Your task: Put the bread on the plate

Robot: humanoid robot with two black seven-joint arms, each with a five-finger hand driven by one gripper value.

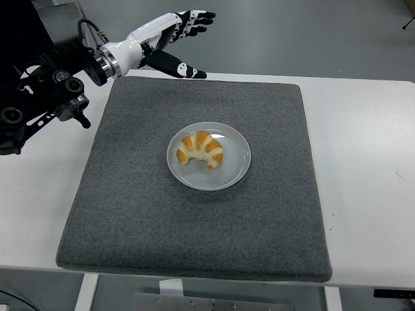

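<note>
Bread (201, 150) lies on the plate (235, 170)

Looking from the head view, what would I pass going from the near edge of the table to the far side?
White table → grey mat → plate with the croissant on it → left robot hand, open, beyond the mat's far edge.

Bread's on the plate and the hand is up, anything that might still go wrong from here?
Little, I think. The croissant lies left of centre on the plate, so a knock might tip it onto the grey mat. The open left hand hangs over the mat's far-left corner; a low sweep back could clip the plate.
</note>
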